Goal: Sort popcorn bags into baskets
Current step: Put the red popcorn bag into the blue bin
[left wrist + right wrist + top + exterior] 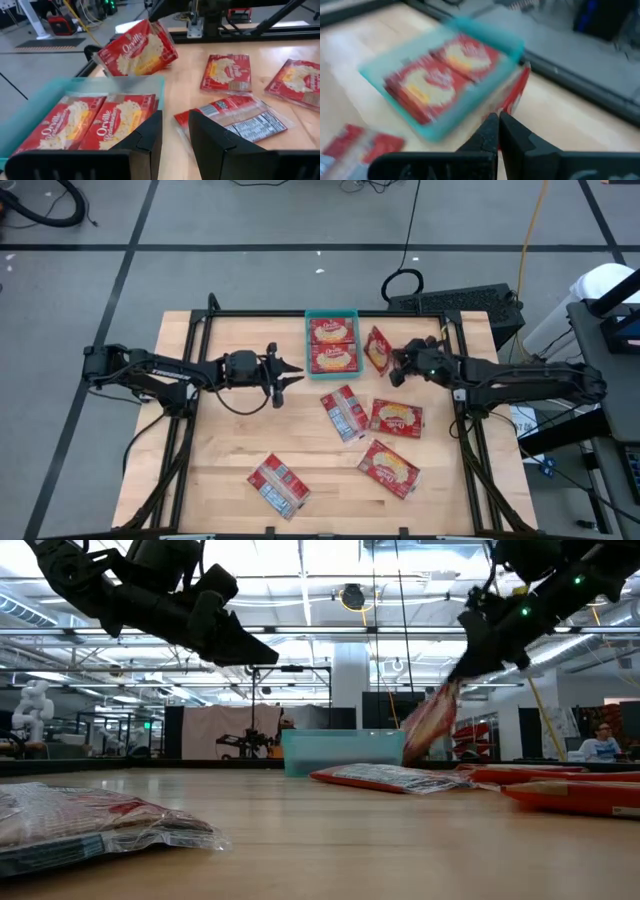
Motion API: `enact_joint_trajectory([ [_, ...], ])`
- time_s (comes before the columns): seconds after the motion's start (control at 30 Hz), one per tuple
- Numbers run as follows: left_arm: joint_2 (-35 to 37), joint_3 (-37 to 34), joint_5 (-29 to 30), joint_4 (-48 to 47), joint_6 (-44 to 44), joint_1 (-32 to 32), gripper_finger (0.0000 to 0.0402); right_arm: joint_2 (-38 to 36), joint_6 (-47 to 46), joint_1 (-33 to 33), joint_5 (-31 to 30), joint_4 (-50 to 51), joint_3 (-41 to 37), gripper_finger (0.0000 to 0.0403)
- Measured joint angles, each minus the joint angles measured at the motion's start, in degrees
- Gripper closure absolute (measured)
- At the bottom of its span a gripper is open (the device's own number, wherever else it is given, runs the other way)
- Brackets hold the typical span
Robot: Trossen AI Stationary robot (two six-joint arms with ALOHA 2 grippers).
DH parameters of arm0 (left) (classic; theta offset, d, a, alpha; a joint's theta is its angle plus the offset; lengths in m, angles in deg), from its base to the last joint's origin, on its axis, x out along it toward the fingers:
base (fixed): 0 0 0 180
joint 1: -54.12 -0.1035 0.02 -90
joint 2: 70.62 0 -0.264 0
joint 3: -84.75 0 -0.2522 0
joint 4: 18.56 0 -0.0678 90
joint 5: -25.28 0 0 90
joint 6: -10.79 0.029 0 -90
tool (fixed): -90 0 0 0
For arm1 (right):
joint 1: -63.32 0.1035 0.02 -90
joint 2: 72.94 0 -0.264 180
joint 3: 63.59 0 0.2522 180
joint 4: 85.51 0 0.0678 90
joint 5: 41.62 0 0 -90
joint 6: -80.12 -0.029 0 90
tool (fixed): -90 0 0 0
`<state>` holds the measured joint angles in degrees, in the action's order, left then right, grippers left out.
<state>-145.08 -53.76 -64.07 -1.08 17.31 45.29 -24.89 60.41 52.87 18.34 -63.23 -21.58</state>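
I've got R gripper (393,362) pinching a flat glossy red popcorn bag (377,348) just beside teal plastic tray (331,314); L gripper (291,376) empty, fingers slightly apart, beside tray too.

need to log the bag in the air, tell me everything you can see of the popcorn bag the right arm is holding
The held popcorn bag is a flat red packet in clear glossy wrap, with a yellowish-white popcorn picture and white lettering on its face. The right gripper is shut on one edge, so it hangs tilted, lifted off the table just right of the teal basket. In the low view its lower end dangles above the packets lying on the wood. Nothing else is seen touching it.
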Motion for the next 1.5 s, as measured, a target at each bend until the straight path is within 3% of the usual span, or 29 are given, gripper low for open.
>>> enact_joint_trajectory([
  [0.23,-0.6,0.0,0.0,-0.2,-0.6,-1.4,0.0293,-4.6,10.0,2.3,-0.3,-9.4,0.1,0.0403],
  [0.43,-1.3,0.0,0.0,0.6,-0.7,-4.0,0.0251,-5.7,20.4,5.6,-1.5,-19.1,0.2,0.0402],
  [0.53,-1.2,0.0,0.0,2.2,-2.4,-5.1,0.0228,-5.4,21.4,7.1,-1.4,-23.0,0.2,0.0402],
  [0.6,-1.3,0.0,-0.1,1.9,-3.6,-5.4,0.0215,-5.4,15.7,7.5,-2.1,-22.0,0.2,0.0402],
  [0.73,-1.3,0.0,-0.8,1.9,-5.5,-5.2,0.0195,-3.5,-4.4,7.5,-3.9,-11.1,0.2,0.0402],
  [0.97,-1.3,0.0,-1.2,2.1,-5.5,-3.7,0.0195,5.0,-34.5,7.4,4.8,13.3,0.2,0.0386],
  [1.2,-1.3,0.0,-1.2,2.1,-5.3,-2.9,0.0215,7.2,-41.3,5.8,10.7,19.3,0.2,0.0306],
  [1.37,-1.3,0.0,-1.2,2.1,-5.0,-2.7,0.022,7.2,-45.8,4.0,11.0,28.1,0.2,0.0244],
  [1.5,-1.3,0.0,-1.2,2.0,-3.9,-2.7,0.0215,7.3,-45.3,2.6,10.8,28.4,0.0,0.0208],
])
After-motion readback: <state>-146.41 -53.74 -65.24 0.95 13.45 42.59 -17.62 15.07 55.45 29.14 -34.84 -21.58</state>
